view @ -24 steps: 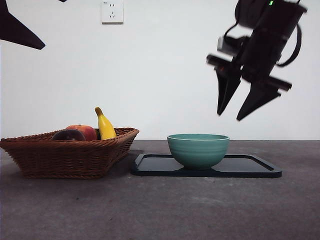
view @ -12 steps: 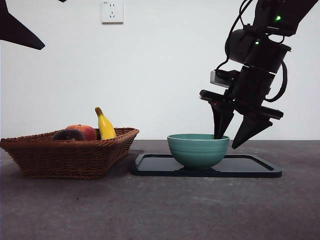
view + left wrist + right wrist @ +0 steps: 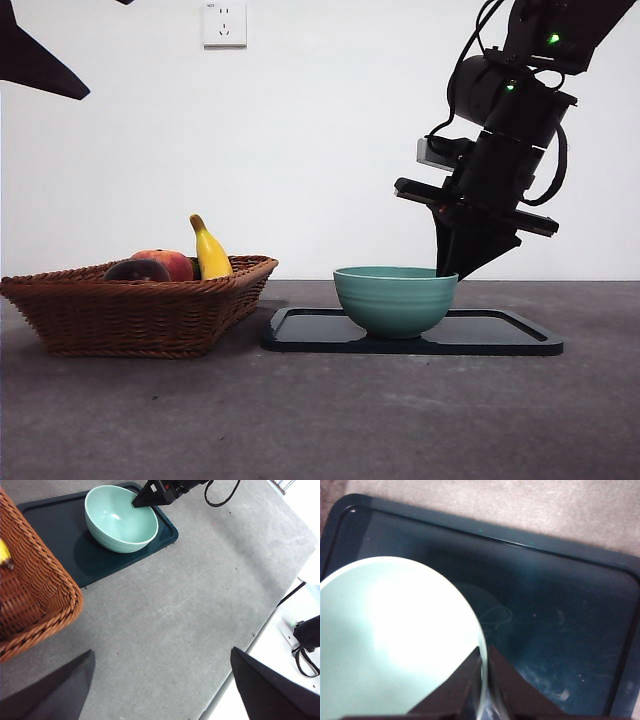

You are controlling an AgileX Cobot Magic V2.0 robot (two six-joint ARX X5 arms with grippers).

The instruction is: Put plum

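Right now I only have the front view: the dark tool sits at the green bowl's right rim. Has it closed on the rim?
Observer: Yes. The right wrist view shows the right tool shut on the bowl at its rim, one jaw inside, one outside.
Operator: Anything in the bowl?
Observer: No. The left wrist view looks down into it, and its inside is bare.
Operator: And the left tool?
Observer: The left tool hangs open above the table, near a corner of the basket, holding nothing.
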